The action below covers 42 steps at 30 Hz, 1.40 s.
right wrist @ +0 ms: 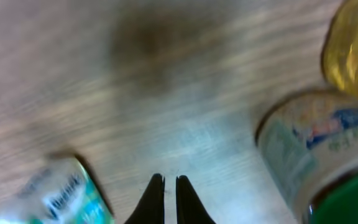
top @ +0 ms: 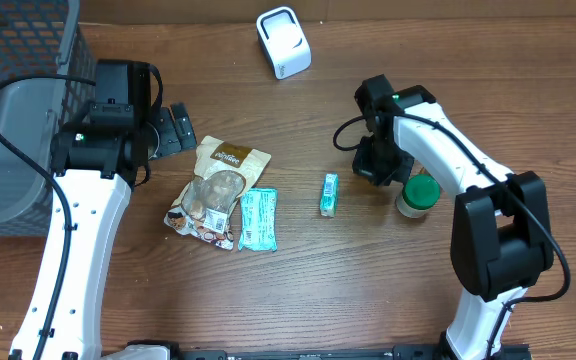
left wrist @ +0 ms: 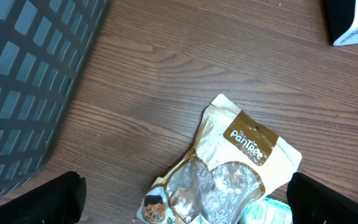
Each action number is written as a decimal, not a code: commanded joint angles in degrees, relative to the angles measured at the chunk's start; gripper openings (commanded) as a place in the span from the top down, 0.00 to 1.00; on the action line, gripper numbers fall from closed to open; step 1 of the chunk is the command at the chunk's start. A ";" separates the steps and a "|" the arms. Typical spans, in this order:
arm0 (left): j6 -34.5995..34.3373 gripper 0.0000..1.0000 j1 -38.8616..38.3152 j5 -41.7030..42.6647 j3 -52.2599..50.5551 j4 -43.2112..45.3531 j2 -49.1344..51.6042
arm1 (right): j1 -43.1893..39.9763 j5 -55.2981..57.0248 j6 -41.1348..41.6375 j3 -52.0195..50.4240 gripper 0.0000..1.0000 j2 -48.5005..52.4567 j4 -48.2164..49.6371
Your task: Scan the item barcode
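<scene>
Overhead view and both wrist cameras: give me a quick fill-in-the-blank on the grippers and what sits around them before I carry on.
1. The right gripper is ____, with nothing between its fingers.
2. The left gripper is ____ and holds nothing.
3. The jar next to the right arm has a ____ lid.
4. The grey mesh basket stands on the robot's ____ side.

Missing words: shut; open; green; left.
</scene>
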 commanded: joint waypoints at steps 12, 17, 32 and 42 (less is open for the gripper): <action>0.04 0.00 -0.02 0.07 0.63 0.13 -0.24 | 7.72 -11.50 -4.50 -3.37 0.96 -2.10 1.90; 0.02 0.00 -0.02 0.07 0.63 0.13 -0.24 | 9.84 -14.32 -6.29 -3.37 0.96 -2.10 4.94; 0.04 0.00 -0.02 0.07 0.63 0.13 -0.24 | 9.86 -14.14 -5.81 -3.69 0.62 -2.08 10.23; 0.04 0.00 -0.02 0.07 0.63 0.13 -0.24 | 9.53 -14.12 -2.56 -9.07 0.68 -2.08 18.12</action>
